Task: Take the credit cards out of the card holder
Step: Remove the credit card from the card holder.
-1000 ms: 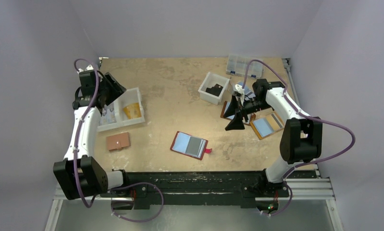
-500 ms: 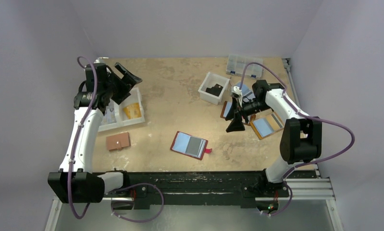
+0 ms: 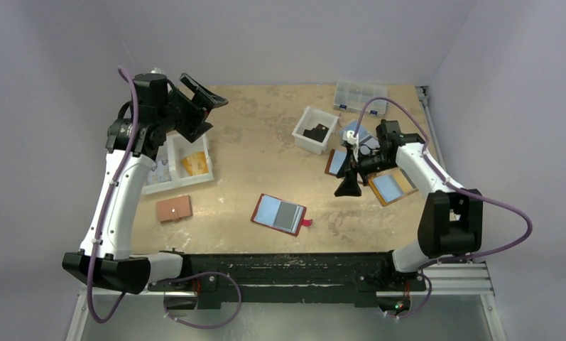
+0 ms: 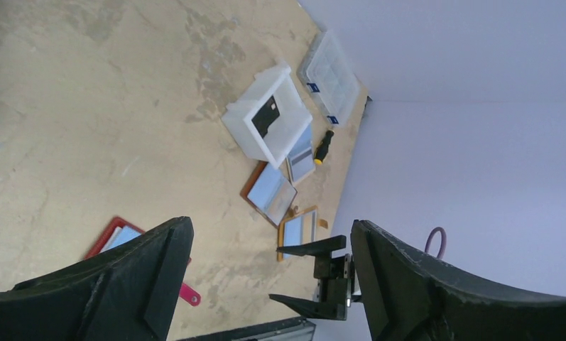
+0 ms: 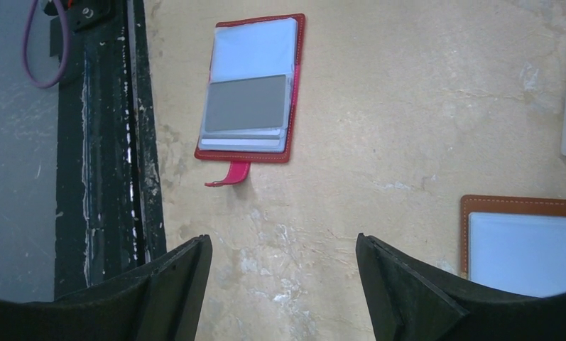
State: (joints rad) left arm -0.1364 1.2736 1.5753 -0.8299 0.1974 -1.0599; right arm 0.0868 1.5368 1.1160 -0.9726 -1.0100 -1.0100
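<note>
Card holder open flat on the bench near its front edge, light blue card and grey card sleeved side by side. Left gripper raised far left, right gripper nearer, jaws of both wide apart, empty; best to pin the holder with one, pinch a card edge with the other. Long axis left-right, slightly skewed; strap tab pointing right.

I find nothing I can read in any view; no lettering, label or number resolves from here
</note>
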